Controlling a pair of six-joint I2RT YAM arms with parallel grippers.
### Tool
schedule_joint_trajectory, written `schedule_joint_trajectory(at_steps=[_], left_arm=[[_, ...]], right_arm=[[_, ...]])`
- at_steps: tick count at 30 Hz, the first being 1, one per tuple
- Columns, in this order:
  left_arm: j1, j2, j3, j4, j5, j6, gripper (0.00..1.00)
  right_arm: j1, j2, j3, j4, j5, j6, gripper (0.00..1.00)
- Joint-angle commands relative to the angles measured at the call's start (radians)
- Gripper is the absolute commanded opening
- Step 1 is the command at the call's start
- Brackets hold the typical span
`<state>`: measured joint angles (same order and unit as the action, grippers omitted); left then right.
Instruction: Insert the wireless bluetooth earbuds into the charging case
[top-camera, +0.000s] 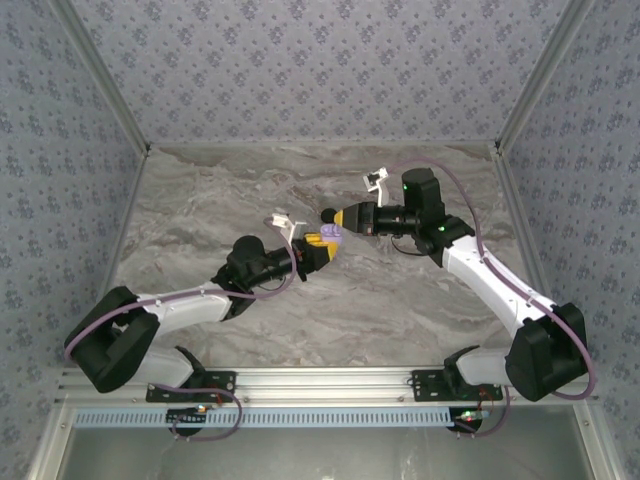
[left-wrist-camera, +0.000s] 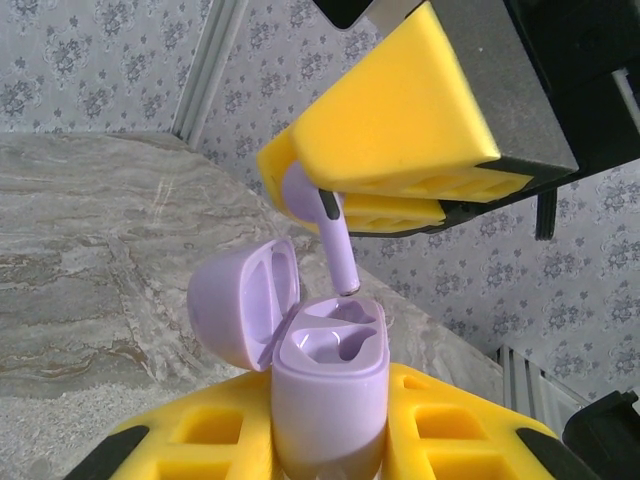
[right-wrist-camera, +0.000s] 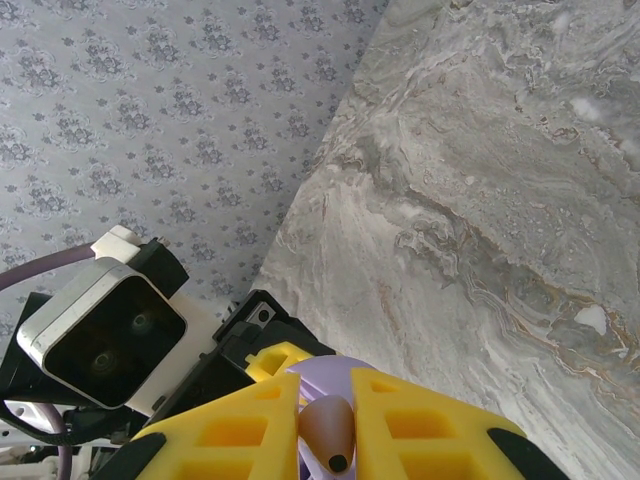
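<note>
Left gripper (left-wrist-camera: 325, 455): clamped on small lilac plastic charging case (left-wrist-camera: 330, 400), lid (left-wrist-camera: 235, 305) open
Right gripper (right-wrist-camera: 328, 428): pinching lilac stemmed plastic earbud (left-wrist-camera: 338, 245), stem tip just above case

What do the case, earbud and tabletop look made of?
The charging case looks like smooth satin lilac plastic, with soft highlights. The earbud seems the same lilac plastic, with a dark tip at the stem's end. The tabletop has grey marble veining: stone or printed laminate, I cannot tell.
</note>
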<state>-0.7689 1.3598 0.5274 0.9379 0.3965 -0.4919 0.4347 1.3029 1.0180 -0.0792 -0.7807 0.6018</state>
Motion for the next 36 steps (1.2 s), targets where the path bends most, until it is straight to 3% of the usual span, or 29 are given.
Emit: schedule_joint_trajectory(at_steps=[1, 36], left_arm=[[-0.010, -0.036, 0.044, 0.022, 0.004, -0.011, 0.23], [-0.018, -0.049, 0.054, -0.007, -0.057, -0.022, 0.23]], right_arm=[[0.008, -0.004, 0.024, -0.008, 0.005, -0.025, 0.18], [0.019, -0.004, -0.006, -0.038, 0.014, -0.045, 0.18]])
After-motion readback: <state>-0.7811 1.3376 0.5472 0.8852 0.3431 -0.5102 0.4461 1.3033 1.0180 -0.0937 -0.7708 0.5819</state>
